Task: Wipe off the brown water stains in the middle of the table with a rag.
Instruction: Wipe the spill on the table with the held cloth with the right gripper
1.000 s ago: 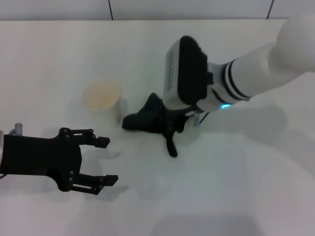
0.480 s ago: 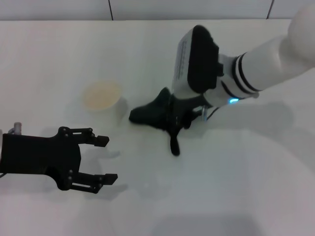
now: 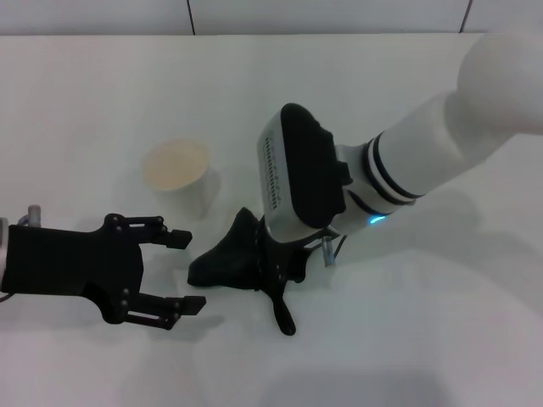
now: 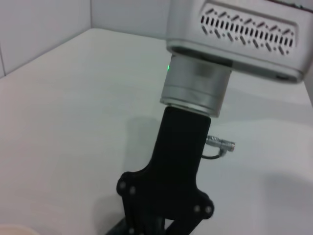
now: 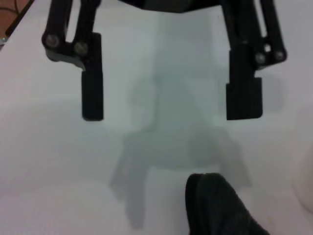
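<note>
where the rag lay: the rag sat bunched on the table, in front of the paper cup and apart from it, with a thin strip trailing toward the near edge
right gripper: the right gripper was down on the right part of the rag, its white arm reaching in from the far right
right gripper's hold: its black tip merged with the dark cloth in the head view and was cut off in the left wrist view, but it was clamping the rag
left gripper: the left gripper hung just left of the rag, not touching it
left gripper's fingers: they were spread wide and held nothing; the right wrist view showed the same, with white table between them and a corner of the rag nearer the camera
cup: it stood upright, cream inside
</note>
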